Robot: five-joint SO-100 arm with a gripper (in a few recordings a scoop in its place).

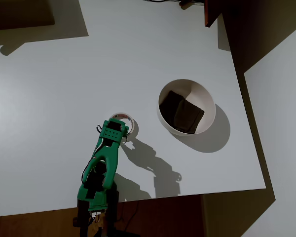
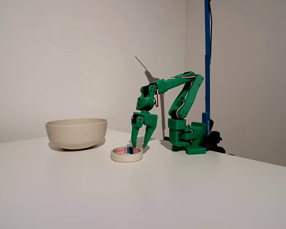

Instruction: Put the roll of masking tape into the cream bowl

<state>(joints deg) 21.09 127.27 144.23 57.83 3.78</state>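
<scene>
- Risk one: gripper [image 2: 138, 143] has its jaws apart and pointing down, and in the fixed view one fingertip [image 2: 133, 143] looks to sit inside the tape [image 2: 127, 153] ring while the other hangs outside its rim, straddling the wall. If they close off-centre, the thin ring could tip or squirt out sideways.
- Risk two: tape lies flat on the table [image 1: 49, 98], so a grip taken too high catches only the top edge & may slip on the lift.
- Risk three: carry to the bowl [image 1: 210, 116] runs toward approx 3 o'clock from the tape in the overhead view. A low swing could knock the rim & shove the bowl, since it is light-looking and sits free on the table.
- Tape pos: overhead, tape [image 1: 130, 120] peeks out at the 12–1 o'clock side of the gripper head [image 1: 119, 132], well apart from the bowl.
- Bowl contents: two dark brown pads [image 1: 181, 111] overlapping in the bottom; no tape in it yet.
- Drop from too high could bounce the ring off the pads & out, I'd guess.
</scene>
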